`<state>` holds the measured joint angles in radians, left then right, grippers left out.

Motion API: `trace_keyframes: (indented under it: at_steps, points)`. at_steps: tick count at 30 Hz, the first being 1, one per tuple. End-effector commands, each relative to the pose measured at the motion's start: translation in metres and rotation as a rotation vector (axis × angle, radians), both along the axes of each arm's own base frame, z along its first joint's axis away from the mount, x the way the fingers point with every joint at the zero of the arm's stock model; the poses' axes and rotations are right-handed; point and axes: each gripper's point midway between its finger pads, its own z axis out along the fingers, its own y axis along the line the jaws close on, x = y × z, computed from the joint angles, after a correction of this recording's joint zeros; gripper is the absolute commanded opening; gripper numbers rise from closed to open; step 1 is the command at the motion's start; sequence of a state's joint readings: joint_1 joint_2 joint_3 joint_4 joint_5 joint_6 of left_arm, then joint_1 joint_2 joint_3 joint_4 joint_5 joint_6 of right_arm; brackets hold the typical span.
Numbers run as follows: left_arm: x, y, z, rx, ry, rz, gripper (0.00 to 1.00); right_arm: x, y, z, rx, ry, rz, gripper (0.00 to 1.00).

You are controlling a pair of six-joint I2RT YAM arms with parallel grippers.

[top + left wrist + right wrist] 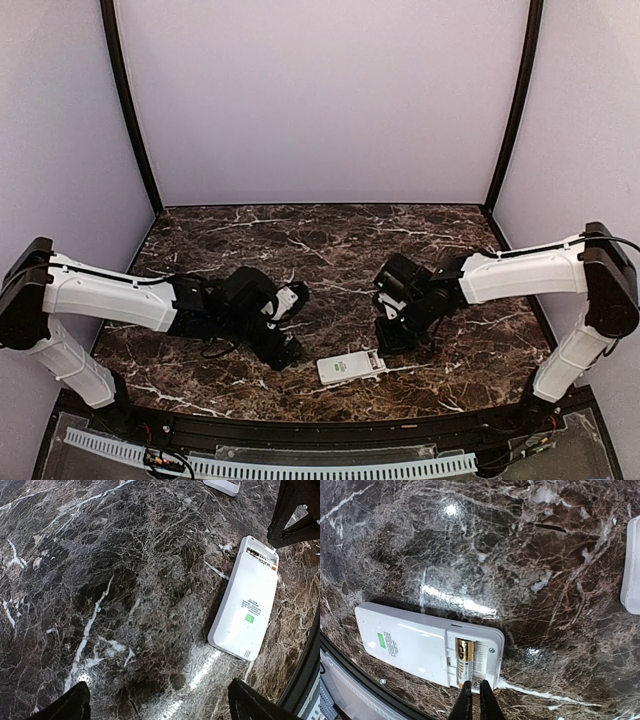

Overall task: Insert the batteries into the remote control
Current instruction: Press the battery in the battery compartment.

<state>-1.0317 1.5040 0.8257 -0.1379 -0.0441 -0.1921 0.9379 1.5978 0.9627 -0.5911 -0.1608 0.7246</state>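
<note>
Lying back-up near the front edge of the dark brown, white-veined marble tabletop [330, 240], the flat white plastic rectangular remote control [352, 367] shows a green label whose print is too small to read. It also has an uncovered battery bay at the end nearer the right arm. One slim cylindrical battery [464, 659], gold at one end and dark along the rest, lies in that bay. The slot beside it is lost to glare and fingertips, so its contents cannot be made out. The black two-finger right gripper [476, 702] stands over the bay end, fingers drawn nearly together at the battery's end; whether they pinch it cannot be told. The black two-finger left gripper [162, 702] hangs spread wide over bare marble left of the remote, holding nothing. Just beyond the remote lies a small flat white plastic piece [222, 485], cut off by the frame in both wrist views. Plain lavender walls [320, 100] close the back.
</note>
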Motion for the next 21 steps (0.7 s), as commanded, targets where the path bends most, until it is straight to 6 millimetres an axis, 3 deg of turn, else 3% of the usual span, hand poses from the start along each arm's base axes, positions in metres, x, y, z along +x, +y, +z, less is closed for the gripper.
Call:
trace_keyframes:
  at_steps: [1, 21]
  points:
    - [-0.005, 0.01, 0.001, 0.009, 0.002, 0.015, 0.95, -0.006, 0.008, -0.004, 0.023, 0.031, 0.008, 0.07]
    - [-0.002, 0.01, -0.02, 0.08, 0.006, -0.005, 0.95, -0.011, 0.012, -0.024, -0.023, 0.088, 0.045, 0.06]
